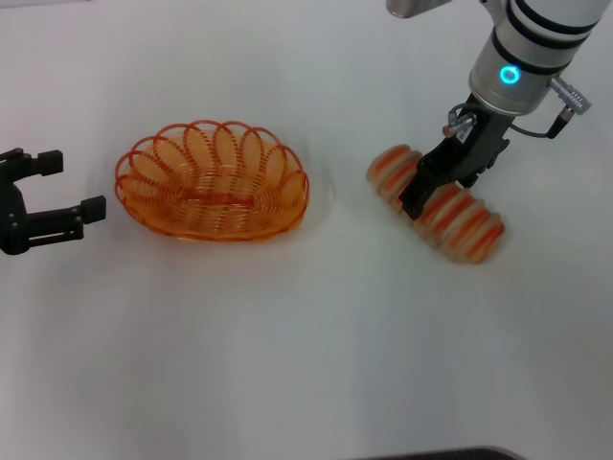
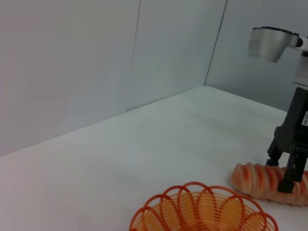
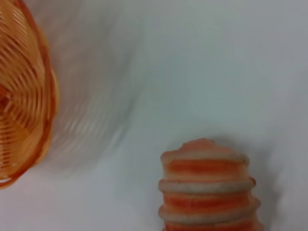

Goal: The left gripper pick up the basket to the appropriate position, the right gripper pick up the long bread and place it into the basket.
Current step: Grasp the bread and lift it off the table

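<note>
Tan and ridged, with orange-red stripes running across it, the long bread [image 1: 441, 205] lies on the white table [image 1: 287, 345] at the robot's right side, turned diagonally in the head view. The right gripper [image 1: 433, 192], a black two-fingered tool with a small white label on a white-and-silver arm with a blue ring light [image 1: 510, 75], is directly at this loaf. Its two fingers stand on both sides of the bread near the middle of its length, as the left wrist view [image 2: 284, 174] also shows, although I cannot tell whether they press on it, or how firmly. In the right wrist view one rounded end of the loaf [image 3: 207, 192] is seen close up on the table. Well apart from it, toward the robot's left, stands the basket [image 1: 213, 182], an oval orange wire basket with a looped, scalloped rim and see-through sides; it sits upright on the table and nothing lies inside. Further left, near the edge of the head view, the left gripper [image 1: 59, 192], black and without label, rests beside the basket without touching it, with its jaws spread wide.
</note>
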